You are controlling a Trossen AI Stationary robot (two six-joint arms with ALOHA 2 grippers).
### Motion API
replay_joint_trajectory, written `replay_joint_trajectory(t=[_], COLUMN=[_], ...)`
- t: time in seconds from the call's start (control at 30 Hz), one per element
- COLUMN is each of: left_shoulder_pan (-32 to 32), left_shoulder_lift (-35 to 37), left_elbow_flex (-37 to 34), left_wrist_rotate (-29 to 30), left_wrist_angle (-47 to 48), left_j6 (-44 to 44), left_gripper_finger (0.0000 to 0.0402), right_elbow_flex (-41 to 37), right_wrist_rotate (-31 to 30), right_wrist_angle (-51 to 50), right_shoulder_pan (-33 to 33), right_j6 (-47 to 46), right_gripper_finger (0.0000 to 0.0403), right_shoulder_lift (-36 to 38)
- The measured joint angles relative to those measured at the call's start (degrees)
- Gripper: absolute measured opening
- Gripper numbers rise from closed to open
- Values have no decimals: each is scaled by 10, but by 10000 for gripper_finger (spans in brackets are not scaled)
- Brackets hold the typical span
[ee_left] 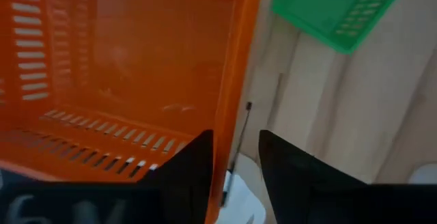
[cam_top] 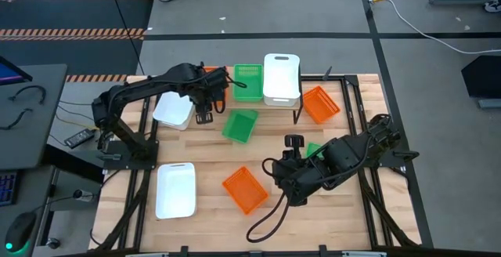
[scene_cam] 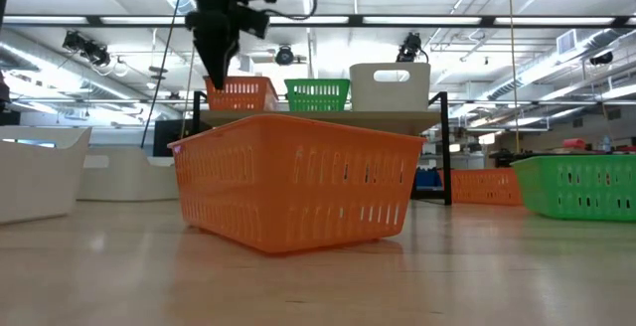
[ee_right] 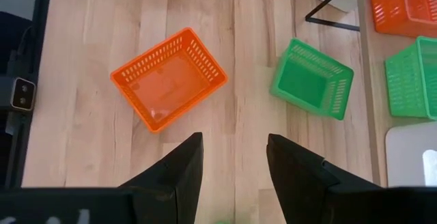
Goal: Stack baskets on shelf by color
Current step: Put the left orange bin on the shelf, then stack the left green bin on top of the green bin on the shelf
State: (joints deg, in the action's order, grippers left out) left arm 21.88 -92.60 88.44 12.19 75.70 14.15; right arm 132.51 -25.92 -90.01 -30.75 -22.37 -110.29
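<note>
The left gripper (ee_left: 232, 173) hangs at the left end of the shelf (scene_cam: 328, 119), its dark fingers parted on either side of the wall of an orange basket (ee_left: 136, 67) that sits on the plank; whether they press on that rim I cannot tell. The right gripper (ee_right: 235, 162) hovers spread and empty over the table (ee_right: 82, 67), above an orange basket (ee_right: 168, 78) and a green basket (ee_right: 311, 78) lying loose on the wood. These baskets look thin, slotted and light, stiff enough to keep their shape yet probably springy at the rim, so a pinch on a wall's top edge seems the sensible hold, and the smooth plastic may slip. A green basket (scene_cam: 318, 93) and a white basket (scene_cam: 390, 85) stand beside the orange one on the shelf. The pale planked table looks smooth; beyond lies a lit workshop with ceiling strip lights.
</note>
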Motion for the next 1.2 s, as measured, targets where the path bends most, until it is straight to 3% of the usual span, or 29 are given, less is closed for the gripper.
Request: replay_joint_trajectory(t=[0.27,0.43,0.63,0.83,1.03,1.2], left_shoulder_pan=[-48,-79,-154,-258,-358,-401], left_shoulder_lift=[35,115,254,370,421,425], left_elbow_flex=[83,75,-67,-268,-429,-501], left_wrist_rotate=[-9,-100,-113,-15,65,112], left_wrist_angle=[-3,-102,-297,-490,-686,-794], left_j6=[-21,-61,-134,-216,-226,-207], left_gripper_finger=[168,185,185,181,181,180], right_elbow_flex=[0,-15,-98,-202,-285,-329], right_wrist_rotate=[-13,-15,-12,38,108,185], right_wrist_angle=[0,1,18,118,218,374], right_shoulder_pan=[0,0,9,28,47,47], right_j6=[-29,-35,-35,2,33,109], right_gripper_finger=[168,168,168,168,168,168], right_shoulder_lift=[17,17,18,16,16,16])
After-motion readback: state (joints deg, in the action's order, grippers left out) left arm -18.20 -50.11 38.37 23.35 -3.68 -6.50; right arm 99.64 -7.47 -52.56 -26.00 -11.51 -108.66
